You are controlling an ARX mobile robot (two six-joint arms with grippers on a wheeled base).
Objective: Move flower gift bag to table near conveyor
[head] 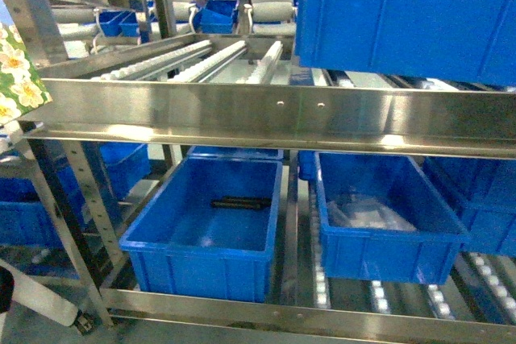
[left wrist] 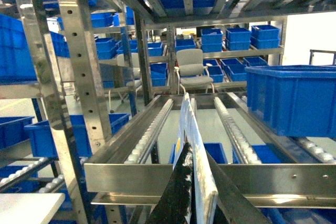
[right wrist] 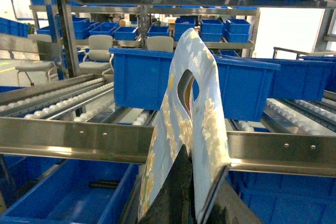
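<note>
A flower gift bag (right wrist: 184, 129) is held clamped upright in each pincer, right pincer (right wrist: 197, 203) and left pincer (left wrist: 194, 203), presumably for carrying, with the conveyor (right wrist: 79, 140) just ahead; the edge of a white tabletop is seen at the lower left.

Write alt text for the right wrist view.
A floral-printed paper gift bag with a die-cut handle hole stands pinched between the right gripper's dark fingers, in front of a stainless-steel roller conveyor rack. Blue plastic bins sit on and below the rollers.
</note>
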